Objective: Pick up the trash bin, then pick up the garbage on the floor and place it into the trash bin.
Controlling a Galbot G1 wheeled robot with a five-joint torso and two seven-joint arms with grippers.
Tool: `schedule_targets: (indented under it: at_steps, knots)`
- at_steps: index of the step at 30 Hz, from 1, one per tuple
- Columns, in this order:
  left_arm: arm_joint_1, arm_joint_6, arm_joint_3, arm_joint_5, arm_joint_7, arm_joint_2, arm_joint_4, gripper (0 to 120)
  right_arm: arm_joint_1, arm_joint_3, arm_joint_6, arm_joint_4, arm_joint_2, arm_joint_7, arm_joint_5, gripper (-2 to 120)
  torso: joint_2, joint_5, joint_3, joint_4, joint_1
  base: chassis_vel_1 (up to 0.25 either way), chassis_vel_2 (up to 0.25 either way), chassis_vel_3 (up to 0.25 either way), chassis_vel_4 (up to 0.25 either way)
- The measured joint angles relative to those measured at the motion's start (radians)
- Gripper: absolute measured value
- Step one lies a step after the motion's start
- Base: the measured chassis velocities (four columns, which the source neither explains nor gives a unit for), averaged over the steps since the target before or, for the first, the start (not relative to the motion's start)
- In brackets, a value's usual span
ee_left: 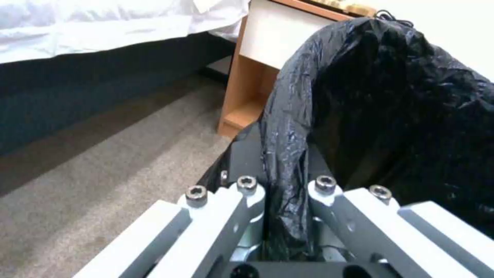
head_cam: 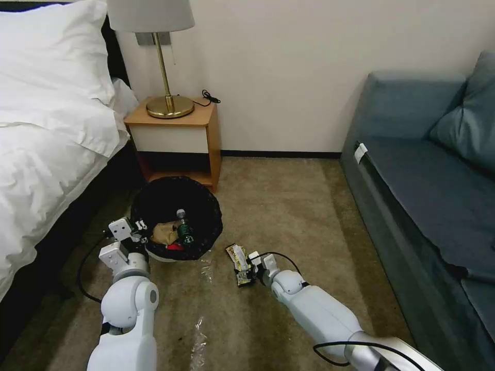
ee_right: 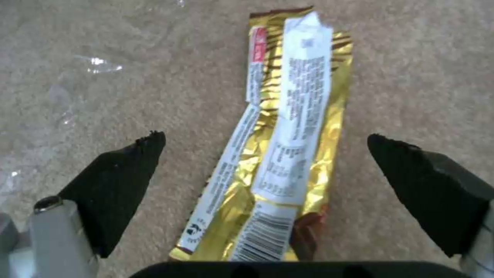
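Trash bin sits on the carpet near the wooden nightstand, and the left gripper grips its near rim. In the left wrist view the two light metal arms of that gripper pinch a fold of the crinkly black bag between them, so the claw is clamped tight on the bin's edge. The bag is shiny and wrinkled and folds over the round rim. Inside the bin lie a crumpled brown paper bag, a small clear bottle with a green label, and something red. Beside the bin, flat on the carpet, lies the snack wrapper. The right gripper is low over it. In the right wrist view this gripper is spread wide, with one black pointed fingertip on each side of the wrapper, and it holds nothing. The fingertips are dark with ragged tips. The wrapper is long and thin, shiny gold and creased, with white printed strips and a barcode at one end. The carpet is beige and fuzzy. Bits of clear plastic film lie on it. A brass lamp stands on the nightstand.
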Motion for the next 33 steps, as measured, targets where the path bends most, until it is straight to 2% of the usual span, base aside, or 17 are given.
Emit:
schedule_targets:
  at_steps: [10, 20, 22, 23, 25, 26, 28, 32, 33]
  knots:
    - [0.018, -0.004, 0.0, 0.011, 0.001, -0.003, -0.007, 4, 0.002, 0.034, 0.044, -0.106, 0.048, -0.036, -0.063, 100, 0.0, 0.0, 0.0, 0.0001, 0.0, 0.0, 0.0, 0.0, 0.0]
    - [0.017, -0.005, 0.003, 0.012, 0.001, -0.005, -0.01, 4, -0.01, 0.076, 0.055, -0.142, 0.055, -0.069, -0.099, 97, 0.0, 0.0, 0.0, 0.0, 0.0, 0.0, 0.0, 0.0, 0.0]
    - [0.017, -0.006, 0.003, 0.012, 0.001, -0.005, -0.012, 4, -0.014, 0.084, 0.064, -0.147, 0.055, -0.073, -0.107, 86, 0.0, 0.0, 0.0, -0.0001, 0.0, 0.0, 0.0, 0.0, 0.0]
    - [0.017, -0.006, 0.003, 0.012, 0.001, -0.005, -0.012, 4, -0.014, 0.084, 0.064, -0.147, 0.055, -0.073, -0.107, 86, 0.0, 0.0, 0.0, -0.0001, 0.0, 0.0, 0.0, 0.0, 0.0]
    - [0.017, -0.006, 0.002, 0.011, 0.001, -0.005, -0.012, 4, -0.016, 0.089, 0.068, -0.148, 0.055, -0.072, -0.11, 76, 0.0, -0.0002, 0.0, -0.0002, 0.0, 0.0, 0.0, 0.0, 0.0]
    - [0.017, -0.006, 0.002, 0.011, 0.001, -0.005, -0.012, 4, -0.016, 0.089, 0.068, -0.148, 0.055, -0.072, -0.11, 76, 0.0, -0.0002, 0.0, -0.0002, 0.0, 0.0, 0.0, 0.0, 0.0]
    - [0.015, -0.006, 0.001, 0.011, 0.001, -0.005, -0.012, 4, -0.017, 0.097, 0.073, -0.148, 0.058, -0.07, -0.111, 62, 0.0, -0.0002, 0.0, -0.0003, 0.0, 0.0, 0.0, 0.0, 0.0]
    - [0.015, -0.007, 0.001, 0.01, 0.001, -0.004, -0.012, 4, -0.014, 0.102, 0.073, -0.148, 0.061, -0.07, -0.112, 54, 0.0, 0.0001, 0.0, 0.0001, 0.0, 0.0, 0.0, 0.0, 0.0]
    - [0.015, -0.007, 0.001, 0.01, 0.001, -0.005, -0.012, 4, -0.012, 0.104, 0.074, -0.148, 0.061, -0.07, -0.113, 48, 0.0, 0.0002, 0.0, 0.0001, 0.0, 0.0, 0.0, 0.0, 0.0]
